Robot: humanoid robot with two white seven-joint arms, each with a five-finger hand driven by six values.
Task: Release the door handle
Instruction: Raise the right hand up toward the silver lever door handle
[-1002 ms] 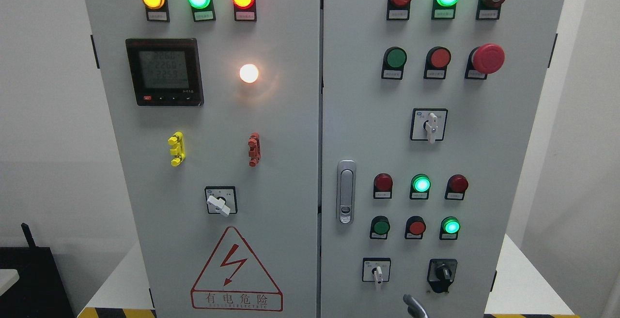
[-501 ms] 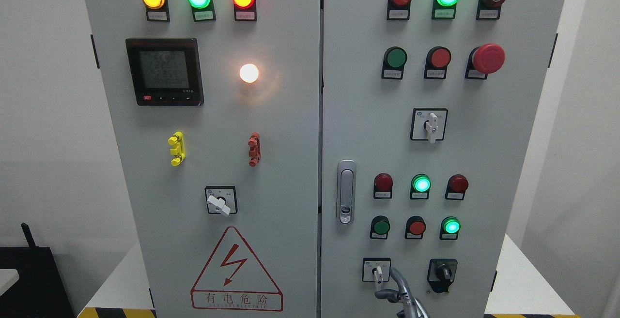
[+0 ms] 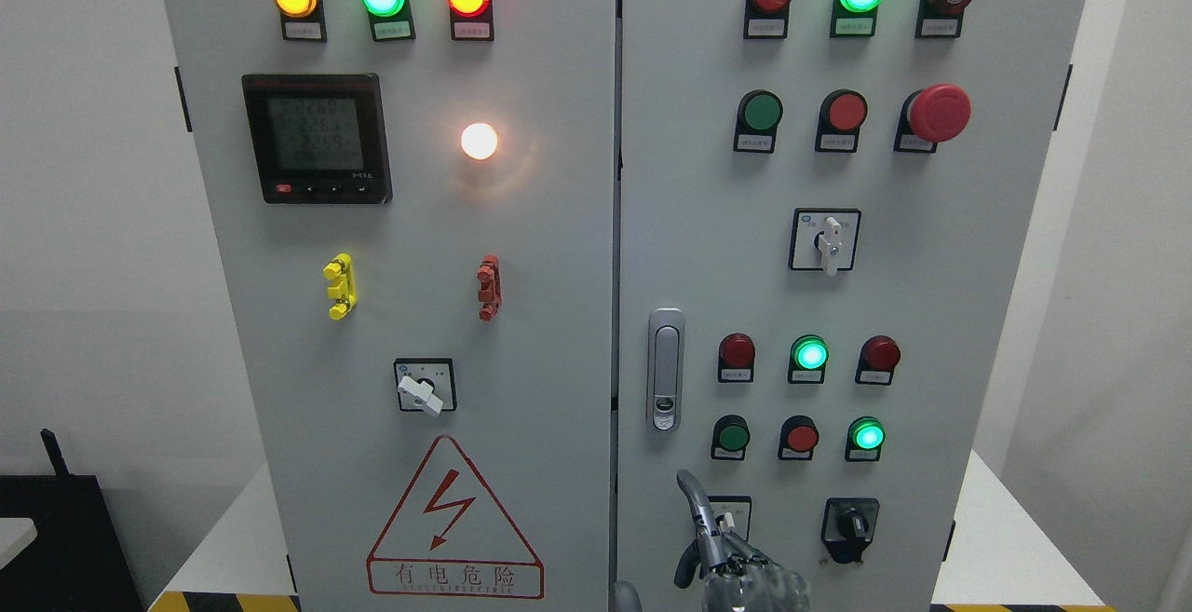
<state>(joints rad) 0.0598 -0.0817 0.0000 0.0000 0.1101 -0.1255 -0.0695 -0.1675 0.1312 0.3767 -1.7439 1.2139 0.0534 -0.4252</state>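
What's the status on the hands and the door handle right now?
Right robot hand below the door handle, one finger raised, holding nothing. Handle flush, untouched. Left hand out of view. Nothing blocking the handle.

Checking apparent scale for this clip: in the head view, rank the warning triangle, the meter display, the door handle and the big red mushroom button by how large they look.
1. Warning triangle, clearly largest.
2. Meter display.
3. Door handle, tall but narrow.
4. Red mushroom button, smallest.
All sit on the same cabinet front, so nearness hardly skews this.
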